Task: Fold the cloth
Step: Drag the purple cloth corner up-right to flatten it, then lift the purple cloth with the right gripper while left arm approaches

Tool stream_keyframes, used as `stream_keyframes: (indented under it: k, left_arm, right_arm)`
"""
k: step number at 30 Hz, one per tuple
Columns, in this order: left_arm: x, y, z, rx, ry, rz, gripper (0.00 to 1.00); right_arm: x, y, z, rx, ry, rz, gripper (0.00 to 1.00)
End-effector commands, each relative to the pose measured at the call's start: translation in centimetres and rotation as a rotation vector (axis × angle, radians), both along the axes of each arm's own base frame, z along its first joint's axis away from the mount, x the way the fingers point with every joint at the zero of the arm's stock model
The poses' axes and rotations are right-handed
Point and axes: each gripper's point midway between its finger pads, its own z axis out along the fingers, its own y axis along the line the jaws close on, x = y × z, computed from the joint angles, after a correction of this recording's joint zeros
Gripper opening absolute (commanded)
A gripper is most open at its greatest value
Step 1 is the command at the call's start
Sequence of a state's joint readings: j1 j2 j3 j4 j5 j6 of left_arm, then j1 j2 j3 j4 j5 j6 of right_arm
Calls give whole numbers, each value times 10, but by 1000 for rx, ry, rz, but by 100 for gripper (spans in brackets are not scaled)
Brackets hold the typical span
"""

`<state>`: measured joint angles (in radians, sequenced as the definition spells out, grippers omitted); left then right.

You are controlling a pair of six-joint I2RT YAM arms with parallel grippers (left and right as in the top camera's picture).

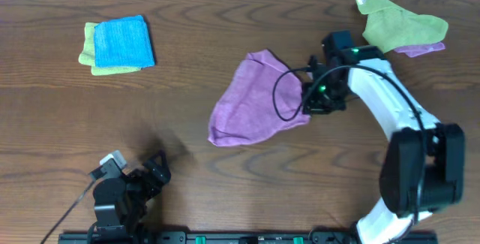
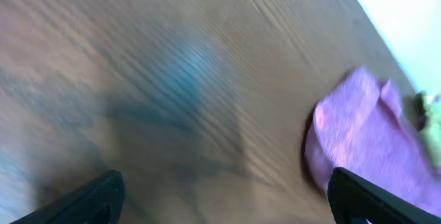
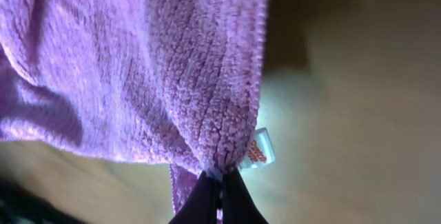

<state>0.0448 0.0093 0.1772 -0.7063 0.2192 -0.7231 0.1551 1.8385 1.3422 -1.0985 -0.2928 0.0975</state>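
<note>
The purple cloth [image 1: 251, 101] lies crumpled in the middle of the table, its right edge lifted. My right gripper [image 1: 309, 100] is shut on that edge; in the right wrist view the fingertips pinch the cloth [image 3: 172, 79] beside its small white tag [image 3: 260, 148], and the fabric hangs above the wood. My left gripper [image 1: 154, 170] rests low at the front left, open and holding nothing. In the left wrist view its two dark fingers [image 2: 83, 200] stand far apart over bare wood, with the cloth [image 2: 365, 141] ahead to the right.
A blue cloth [image 1: 124, 41] lies folded on a lime-green one [image 1: 88, 49] at the back left. Another lime-green cloth [image 1: 401, 22] sits at the back right over a purple one [image 1: 420, 48]. A black cable [image 1: 281, 94] loops over the cloth.
</note>
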Motion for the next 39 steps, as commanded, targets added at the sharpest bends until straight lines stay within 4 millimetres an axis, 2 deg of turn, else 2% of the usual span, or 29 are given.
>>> stream_keyframes:
  k: [1,4,7,9,12,13,15,18,23,31,34,39]
  left_arm:
    - [-1,-7,-2,-217,38,103,95]
    - [-2,-12,-1,-355,65,166,95]
    - [-2,-17,0,-379,70,147,95]
    - [-3,-21,1,-391,73,129,95]
    - [-3,-22,1,-395,74,122,95]
    - [-3,-22,1,-395,74,122,95]
    - [-3,-22,2,-399,74,125,95]
    - [-3,-25,4,-443,77,132,95]
    - [-6,-41,8,-456,87,23,96]
    - [6,-53,28,-421,83,-101,96]
    - [11,-58,39,-392,120,-157,96]
    - [30,-62,66,-302,166,-272,96]
  right_arm:
    - [-4,-18,-3,-87,17,-6,1]
    - [-1,-27,-5,-139,10,-31,1]
    - [1,-40,-7,-218,6,-74,4]
    - [2,-45,-7,-244,0,-77,18]
    - [2,-45,-7,-246,0,-77,47]
    - [2,-45,-7,-245,0,-77,54]
    - [2,-45,-6,-244,-3,-78,58]
    - [6,-37,0,-200,-32,-73,59]
    - [34,11,14,15,-168,-15,57]
    - [72,77,2,79,-340,88,54]
    - [90,90,-2,80,-390,97,54]
    - [117,96,-19,55,-412,121,54]
